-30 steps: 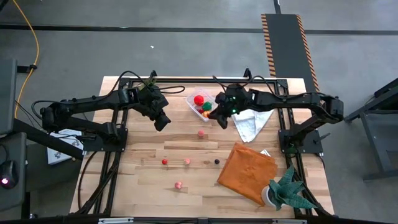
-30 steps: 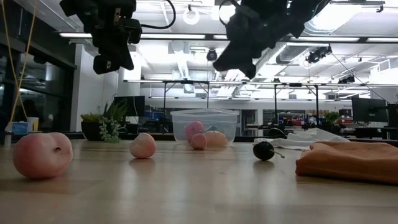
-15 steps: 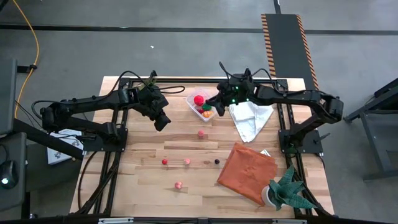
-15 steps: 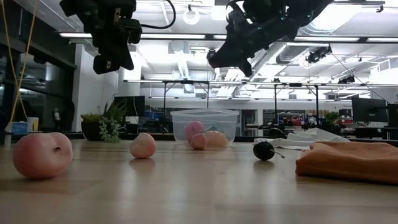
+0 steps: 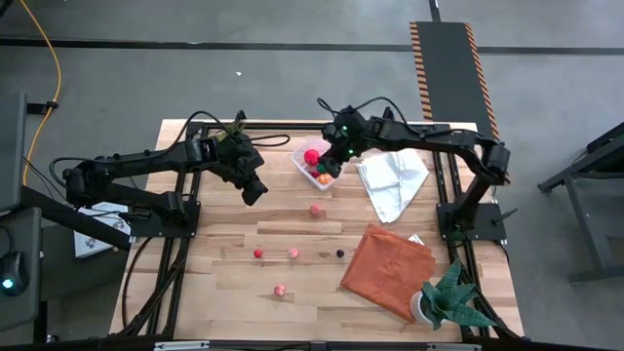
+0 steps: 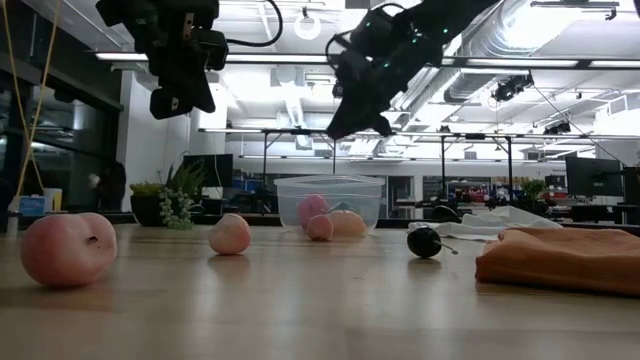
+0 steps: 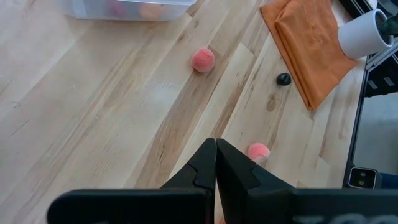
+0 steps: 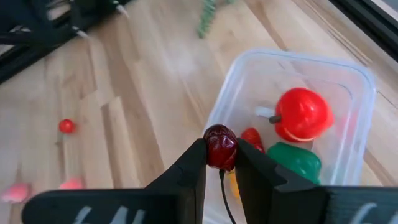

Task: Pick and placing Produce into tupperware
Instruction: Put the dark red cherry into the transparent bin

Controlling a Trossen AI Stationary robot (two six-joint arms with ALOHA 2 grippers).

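Note:
The tupperware (image 5: 310, 168) is a clear tub on the far middle of the table. It holds a red fruit (image 8: 301, 113), a green piece (image 8: 296, 159) and a small red piece (image 8: 252, 138). My right gripper (image 8: 220, 151) hangs over the tub's near edge (image 8: 214, 118), shut on a small dark red fruit (image 8: 220, 144). My left gripper (image 5: 255, 193) hovers shut to the tub's left, clear of the table. Loose produce lies on the wood: a pink piece (image 5: 316, 209), a red one (image 5: 258, 253), a dark one (image 5: 340, 253) and another pink one (image 5: 280, 290). My right gripper pinches the dark red fruit by its two sides (image 8: 211, 149) between its fingertips (image 8: 196, 163). The fingers slant down from the table's right side. The fruit is lifted clear above the tub, and a thin stem (image 8: 224, 186) hangs below it.
A white cloth (image 5: 392, 185) lies right of the tub and an orange cloth (image 5: 385, 268) nearer the front. A potted plant (image 5: 448, 300) stands at the near right corner, a smaller plant (image 5: 234, 130) at the far edge. Bare wood lies along the near left.
My right gripper has carried the dark red fruit toward the table's left and far edge, from beside the white cloth to above the tupperware, staying shut on it and tipping a little further down.

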